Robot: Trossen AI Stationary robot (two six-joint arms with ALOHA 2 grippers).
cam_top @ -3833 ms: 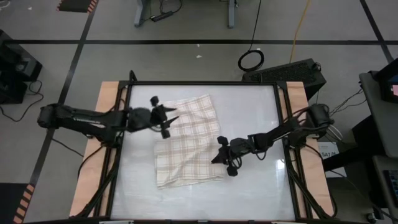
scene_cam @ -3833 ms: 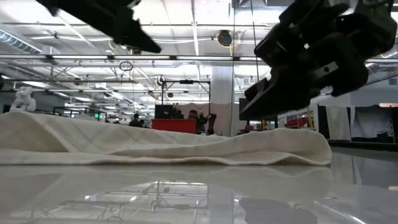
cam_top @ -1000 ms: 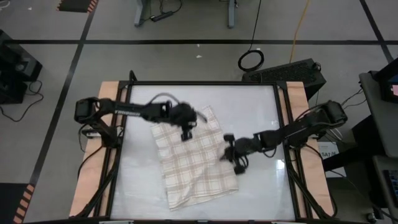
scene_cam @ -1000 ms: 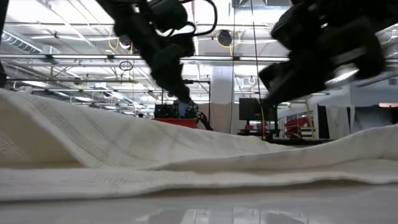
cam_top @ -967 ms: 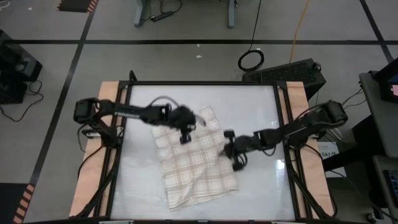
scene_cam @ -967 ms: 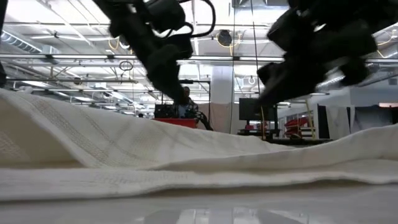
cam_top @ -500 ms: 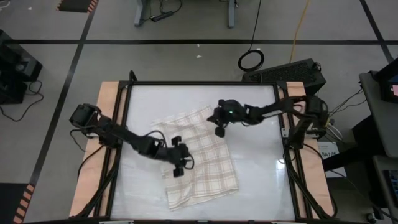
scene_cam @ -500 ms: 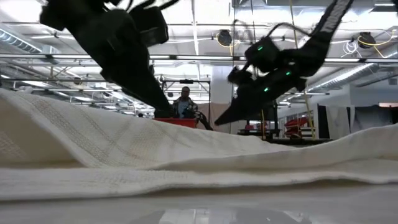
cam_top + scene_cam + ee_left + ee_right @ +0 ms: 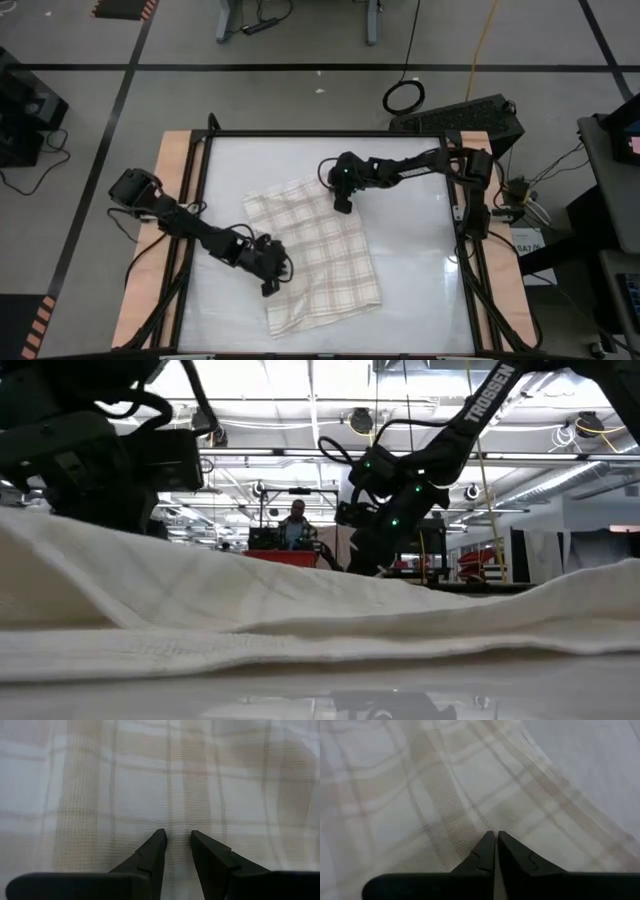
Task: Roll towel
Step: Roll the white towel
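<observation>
The table (image 9: 410, 260), white-topped with wooden side rails, carried the towel (image 9: 325, 262) a little left of centre. The towel lay spread flat, unrolled; its long axis ran from 11 o'clock to 5 o'clock, with one short end toward the far edge.

The left gripper (image 9: 270, 283) rested on the towel's 8 o'clock edge, fingers (image 9: 150, 857) slightly parted and pressed down on the plaid; whether they pinched cloth could not be told. The right gripper (image 9: 342, 203) sat at the towel's 1 o'clock corner, fingers (image 9: 485, 851) closed tip to tip against the fabric.

Low view: a person (image 9: 297, 525) stood far beyond the table.
</observation>
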